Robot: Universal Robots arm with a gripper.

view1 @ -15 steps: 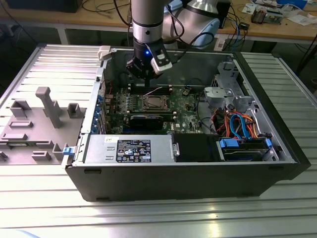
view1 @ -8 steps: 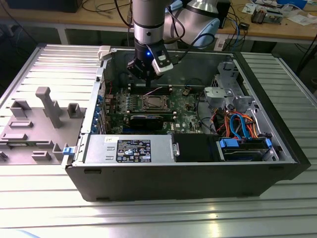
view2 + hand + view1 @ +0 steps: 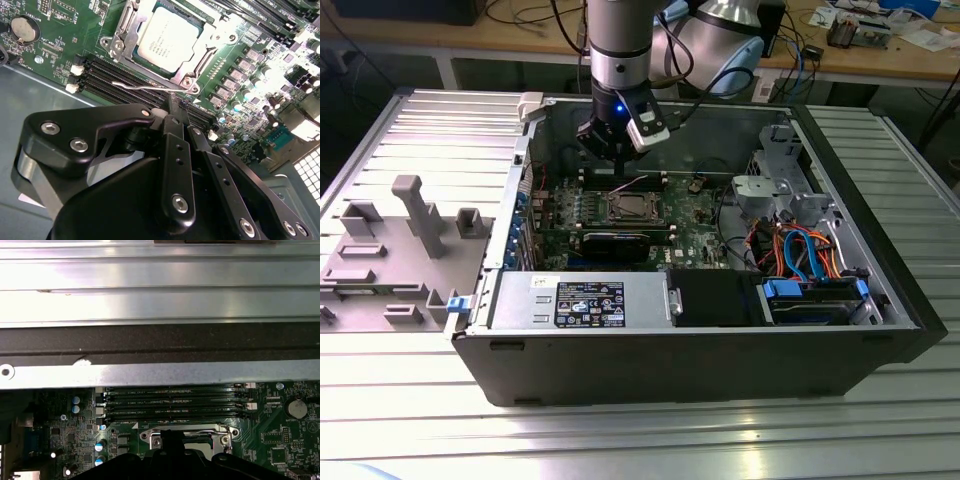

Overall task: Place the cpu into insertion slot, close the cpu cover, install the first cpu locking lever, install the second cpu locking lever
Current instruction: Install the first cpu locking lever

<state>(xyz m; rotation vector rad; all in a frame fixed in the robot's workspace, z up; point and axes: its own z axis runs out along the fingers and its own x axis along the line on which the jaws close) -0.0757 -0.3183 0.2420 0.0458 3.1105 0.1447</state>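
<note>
The cpu, a pale silver square, lies in the insertion slot on the green board. The cpu cover is folded down flat around it, and the chip shows through its window. A thin silver wire locking lever runs along the socket's edge beside the memory slots, standing free of the board. My gripper is shut, and its black tips are right at this lever; I cannot tell whether they touch it. In the exterior view the gripper hangs over the socket's far edge. The first wrist view shows the gripper just in front of the socket frame.
Black memory slots lie next to the socket, and a coin battery sits beyond them. The open case holds a power supply at the front and a drive cage with coloured cables at the exterior view's right. A grey fixture stands outside the case.
</note>
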